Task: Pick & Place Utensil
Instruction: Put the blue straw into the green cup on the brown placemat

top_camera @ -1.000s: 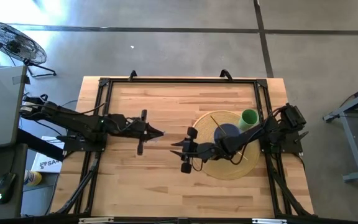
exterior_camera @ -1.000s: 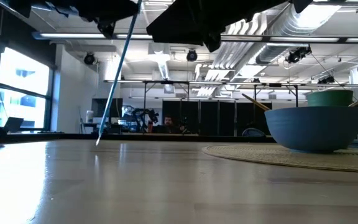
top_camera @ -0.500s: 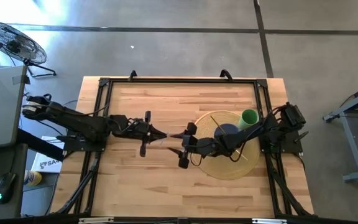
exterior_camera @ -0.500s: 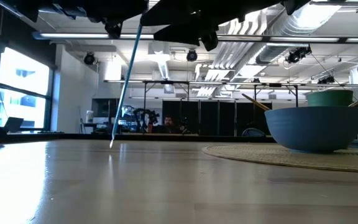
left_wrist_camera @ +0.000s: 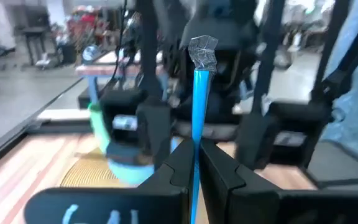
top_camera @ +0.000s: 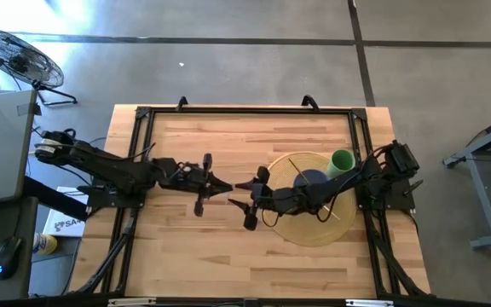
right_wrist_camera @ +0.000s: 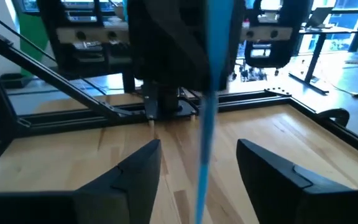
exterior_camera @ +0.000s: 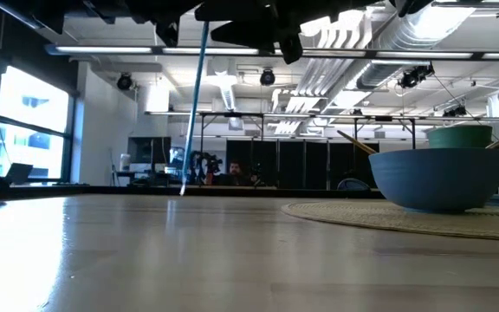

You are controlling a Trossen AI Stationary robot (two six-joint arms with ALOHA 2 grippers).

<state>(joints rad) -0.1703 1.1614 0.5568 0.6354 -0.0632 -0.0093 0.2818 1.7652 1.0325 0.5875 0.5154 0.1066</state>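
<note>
The utensil (left_wrist_camera: 197,106) has a thin blue handle and a small silvery end (left_wrist_camera: 202,50). My left gripper (top_camera: 218,184) is over the table's middle and shut on it. In the low view the utensil (exterior_camera: 194,104) hangs slanted above the wood. My right gripper (top_camera: 239,194) faces the left one at close range and is open. In the right wrist view its fingers (right_wrist_camera: 135,177) stand on either side of the blue handle (right_wrist_camera: 207,93) without touching it. My left gripper pinches the blue handle (left_wrist_camera: 194,152) between its two fingers, some way back from the silvery end. The handle runs on past the fingertips toward the right gripper. The utensil is lifted clear of the table, its lower tip (exterior_camera: 183,191) above the wood.
A round woven mat (top_camera: 341,223) lies on the table's right half. It carries a blue bowl (exterior_camera: 444,178) with wooden sticks (top_camera: 297,164) in it and a green cup (top_camera: 341,160). A black frame (top_camera: 245,112) runs along the table's edges. Bare wood lies toward the near and left edges.
My left gripper has carried the utensil toward the table's right, closing on my right gripper. The utensil hangs steeper now than a second ago. My right gripper has shifted a little toward the left and far side, so the two grippers now nearly meet.
</note>
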